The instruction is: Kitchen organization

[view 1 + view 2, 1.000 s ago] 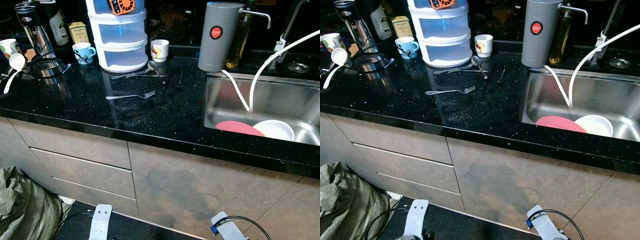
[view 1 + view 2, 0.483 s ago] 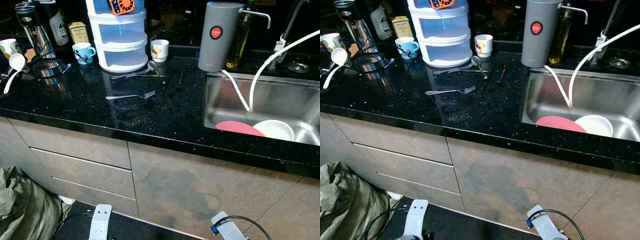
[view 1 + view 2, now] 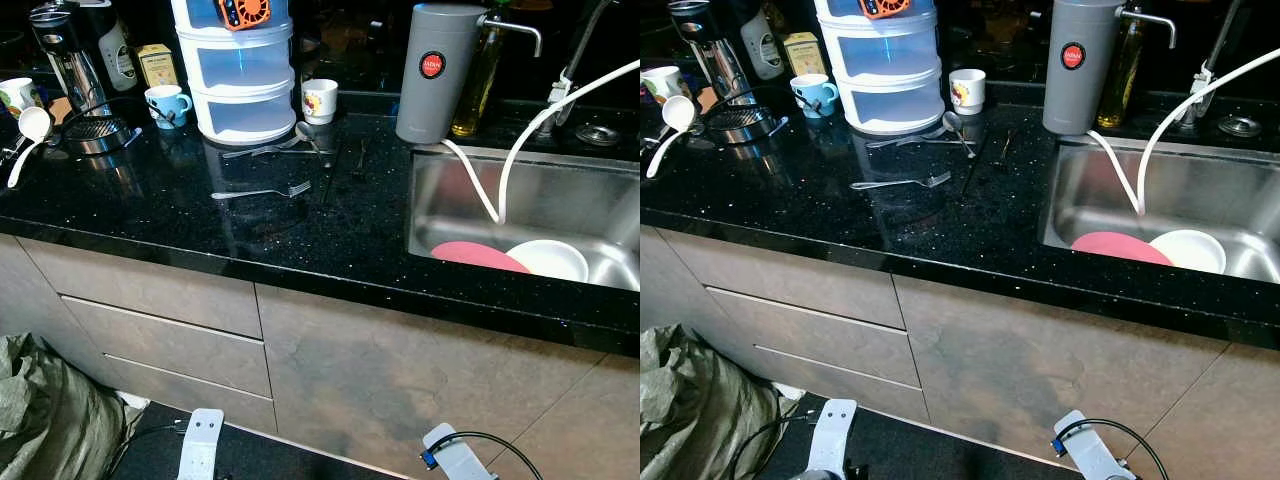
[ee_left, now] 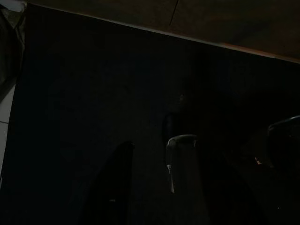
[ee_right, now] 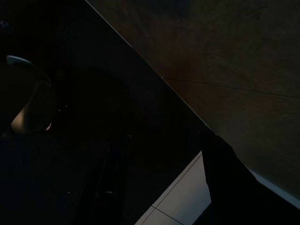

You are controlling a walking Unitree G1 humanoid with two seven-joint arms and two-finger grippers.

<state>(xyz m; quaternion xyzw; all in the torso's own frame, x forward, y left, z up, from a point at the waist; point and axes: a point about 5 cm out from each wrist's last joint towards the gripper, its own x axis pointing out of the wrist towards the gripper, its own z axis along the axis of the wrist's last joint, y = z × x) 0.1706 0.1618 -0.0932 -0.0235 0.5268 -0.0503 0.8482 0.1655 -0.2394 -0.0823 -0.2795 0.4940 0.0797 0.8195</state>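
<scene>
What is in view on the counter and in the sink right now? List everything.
Black speckled stone counter: 1.
White three-drawer plastic organiser: 1, back of counter.
Loose silver fork: 1, mid-counter.
Silver cutlery cluster: several, before the organiser.
Blue mug: 1, left of organiser.
White printed cup: 1, right of organiser.
White ladle: 1, far left.
Grey cylindrical dispenser: 1, by sink.
Steel sink: 1, right.
Pink plate: 1, in sink.
White bowl: 1, in sink.
Left gripper, right gripper: hanging idle, low.
</scene>
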